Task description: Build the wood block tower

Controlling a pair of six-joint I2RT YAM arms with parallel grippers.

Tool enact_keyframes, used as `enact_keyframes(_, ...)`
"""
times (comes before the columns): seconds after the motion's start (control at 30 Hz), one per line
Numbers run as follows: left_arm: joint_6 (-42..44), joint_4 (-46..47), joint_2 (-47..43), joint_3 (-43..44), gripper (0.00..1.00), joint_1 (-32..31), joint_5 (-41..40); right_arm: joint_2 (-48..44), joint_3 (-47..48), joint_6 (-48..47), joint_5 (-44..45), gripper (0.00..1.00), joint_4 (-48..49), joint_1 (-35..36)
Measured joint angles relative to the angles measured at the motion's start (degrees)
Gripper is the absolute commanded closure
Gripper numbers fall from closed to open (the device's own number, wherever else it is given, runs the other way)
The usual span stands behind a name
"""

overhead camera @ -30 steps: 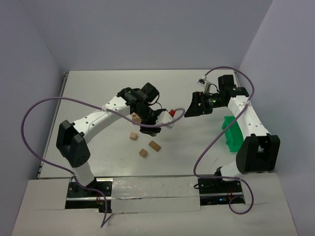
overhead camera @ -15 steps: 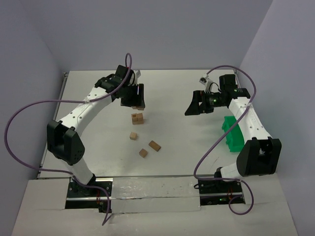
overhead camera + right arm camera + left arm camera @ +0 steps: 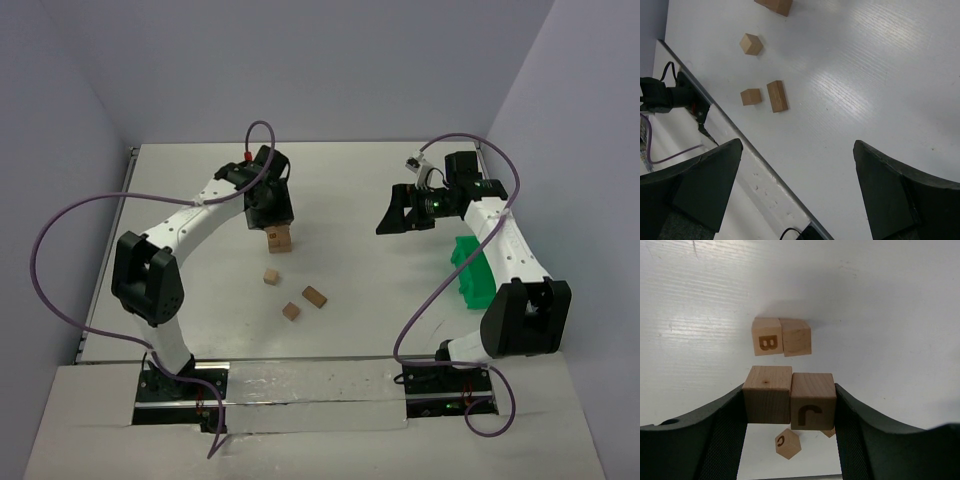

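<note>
Swung back from mid-table, the left arm [image 3: 195, 215] now reaches over the left half of the white table [image 3: 340, 180], while the right arm [image 3: 505, 240] has barely shifted. A green bin [image 3: 472, 270] sits beside the right arm. The right gripper [image 3: 797, 145] hangs with jaws spread wide, holding nothing. The left gripper [image 3: 790, 402] pinches two wooden blocks [image 3: 812, 401] side by side, above a pair [image 3: 781, 337], one marked B, lying together on the table. Three loose blocks [image 3: 291, 311] lie apart, nearer the bases.
</note>
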Motion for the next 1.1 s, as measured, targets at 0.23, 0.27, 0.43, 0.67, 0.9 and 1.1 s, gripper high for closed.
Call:
enact_keyframes(0.23, -0.16, -0.03, 2.59, 0.08, 1.0, -3.75, -5.16, 1.14, 0.0, 0.14, 0.27, 0.0, 0.16, -0.01)
enact_keyframes(0.27, -0.18, -0.07, 3.0, 0.09, 1.0, -3.7, -5.82, 1.23, 0.0, 0.14, 0.32, 0.0, 0.17, -0.01)
enact_keyframes(0.43, -0.16, -0.32, 4.75, 0.28, 0.97, -3.06, -8.59, 1.33, 0.0, 0.14, 0.34, 0.0, 0.25, 0.0)
enact_keyframes(0.67, -0.12, -0.42, 6.69, 1.23, 0.91, -3.0, -10.18, 1.35, 0.0, 0.14, 0.33, 0.0, 0.36, -0.01)
enact_keyframes(0.9, -0.1, -0.58, 7.71, 2.45, 0.8, -3.0, -10.46, 1.37, -0.02, 0.14, 0.31, 0.0, 0.4, -0.01)
enact_keyframes(1.1, -0.1, -0.59, 8.7, 3.32, 0.76, -3.0, -10.41, 1.4, -0.02, 0.14, 0.31, 0.0, 0.44, -0.01)
